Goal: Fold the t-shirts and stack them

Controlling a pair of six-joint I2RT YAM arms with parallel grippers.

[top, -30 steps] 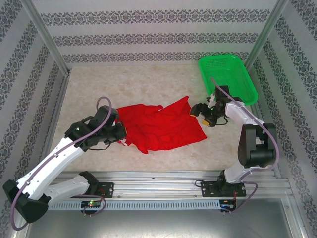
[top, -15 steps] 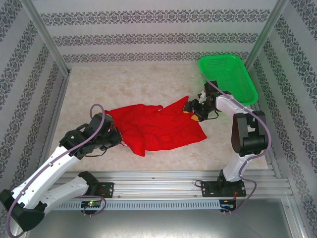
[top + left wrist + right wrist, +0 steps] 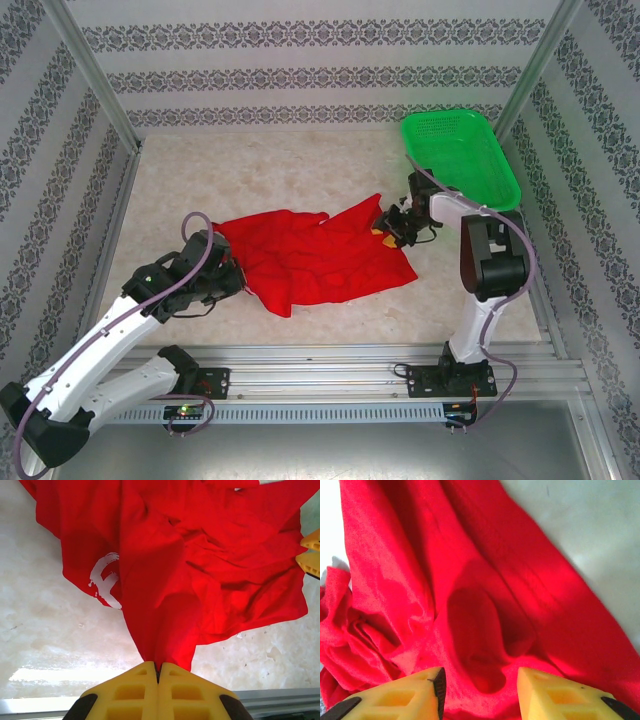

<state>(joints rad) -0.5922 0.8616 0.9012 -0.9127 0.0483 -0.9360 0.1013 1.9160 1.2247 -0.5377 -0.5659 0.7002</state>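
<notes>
A bright red t-shirt [image 3: 320,255] lies crumpled on the marble-patterned table [image 3: 200,170], a little to the near-left of the green mesh basket [image 3: 505,190]. The left gripper [image 3: 158,666] has its fingers pressed together, pinching the hem farthest from the basket. The right gripper [image 3: 480,677] sits at the corner nearest the basket, its jaws spread either side of a raised fold, nothing pinched yet.

This looks like the spreading step, before any folding. Next, the right jaws need to close on that fold, then both arms must pull apart to flatten the cloth.

A scrap of white lettering [image 3: 105,580] shows; creases make collar and sleeves hard to pick out.
</notes>
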